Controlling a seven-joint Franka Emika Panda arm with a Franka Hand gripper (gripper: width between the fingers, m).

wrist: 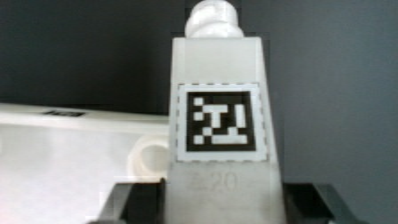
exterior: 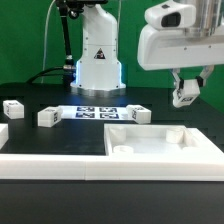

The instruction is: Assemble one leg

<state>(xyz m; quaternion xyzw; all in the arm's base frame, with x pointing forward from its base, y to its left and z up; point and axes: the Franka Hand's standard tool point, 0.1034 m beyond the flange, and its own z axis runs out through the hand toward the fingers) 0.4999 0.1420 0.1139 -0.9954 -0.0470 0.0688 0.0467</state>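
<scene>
White leg [wrist: 217, 110] pinched in tool [exterior: 186, 90], aloft near tray [exterior: 160, 150]

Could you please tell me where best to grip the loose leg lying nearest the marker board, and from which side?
Probably from straight above: the loose leg lies flat on the table with nothing over it, so close the fingers across its two flat long sides, near mid-length.
</scene>
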